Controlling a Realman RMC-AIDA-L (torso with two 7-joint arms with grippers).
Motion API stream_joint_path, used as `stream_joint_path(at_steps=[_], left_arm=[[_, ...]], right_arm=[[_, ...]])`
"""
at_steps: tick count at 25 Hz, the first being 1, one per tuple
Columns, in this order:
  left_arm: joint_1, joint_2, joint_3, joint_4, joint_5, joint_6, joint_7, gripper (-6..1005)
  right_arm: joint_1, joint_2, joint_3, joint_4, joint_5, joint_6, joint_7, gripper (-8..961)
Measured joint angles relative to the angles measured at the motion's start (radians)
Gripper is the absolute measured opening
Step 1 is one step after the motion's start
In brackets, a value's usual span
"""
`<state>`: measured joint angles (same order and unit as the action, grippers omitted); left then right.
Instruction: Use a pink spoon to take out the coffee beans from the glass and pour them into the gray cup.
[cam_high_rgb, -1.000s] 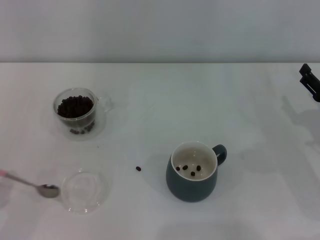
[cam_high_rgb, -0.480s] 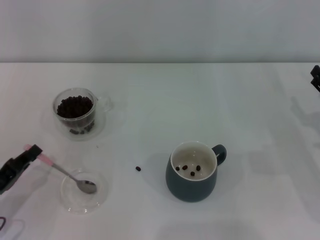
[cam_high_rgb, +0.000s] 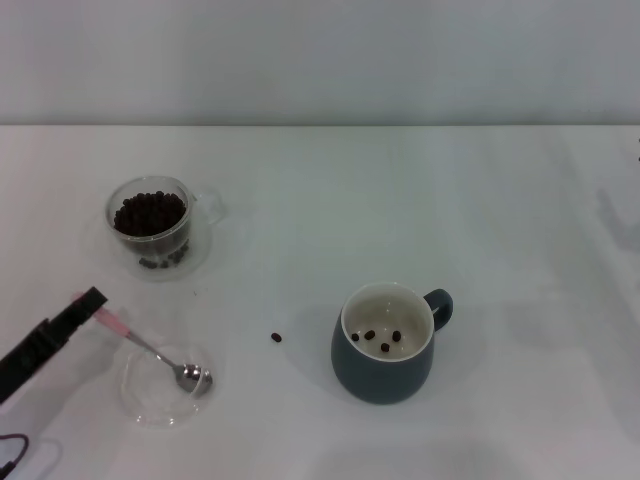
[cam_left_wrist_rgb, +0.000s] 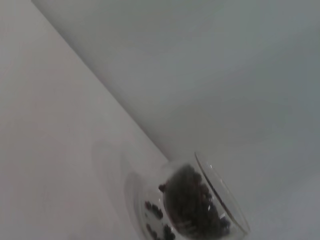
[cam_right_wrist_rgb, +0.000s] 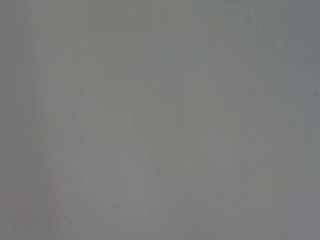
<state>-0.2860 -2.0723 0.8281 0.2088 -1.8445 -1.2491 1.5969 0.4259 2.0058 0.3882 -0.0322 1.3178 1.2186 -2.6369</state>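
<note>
Spoon (cam_high_rgb: 150, 349), light, stiff and slick at the bowl, sits clamped by its pink handle in the left gripper (cam_high_rgb: 88, 305), bowl over the glass dish (cam_high_rgb: 165, 385).

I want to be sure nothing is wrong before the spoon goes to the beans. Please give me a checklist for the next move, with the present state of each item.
1. Left gripper holds the pink spoon: ok.
2. Spoon bowl is empty, over the glass dish: ok.
3. The glass stands upright with coffee beans inside: ok.
4. The gray cup stands upright, a few beans inside: ok.
5. No spilled beans: not ok, a stray bean lies on the table.
6. Right gripper position: above the table, out of the head camera's view.
</note>
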Motion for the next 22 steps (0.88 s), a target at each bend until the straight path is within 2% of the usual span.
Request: stream_joint_path(at_steps=[5,16,17,19,22], left_arm=[[-0.004,-0.003,-0.004,-0.006,0.006,0.001,0.047,261],[0.048,-0.003,-0.014,-0.015,-0.236,-0.016,0.327,689],[0.057,-0.007,-0.014,-0.035,-0.341,-0.018,0.516,729],[0.057,-0.009,-0.014,-0.057,-0.406,-0.018,0.653,893],[0.051,-0.010,-0.013,-0.085,-0.486,-0.015,0.922,893]], right_arm=[[-0.010,0.001,0.000,0.000,0.004,0.003,0.005,877],[-0.016,0.001,0.000,0.005,0.005,0.002,0.004,877],[-0.016,0.001,0.000,0.007,0.005,0.000,0.003,877],[-0.016,0.001,0.000,0.008,0.005,-0.002,0.001,877],[-0.017,0.001,0.000,0.008,0.005,-0.002,0.001,877]])
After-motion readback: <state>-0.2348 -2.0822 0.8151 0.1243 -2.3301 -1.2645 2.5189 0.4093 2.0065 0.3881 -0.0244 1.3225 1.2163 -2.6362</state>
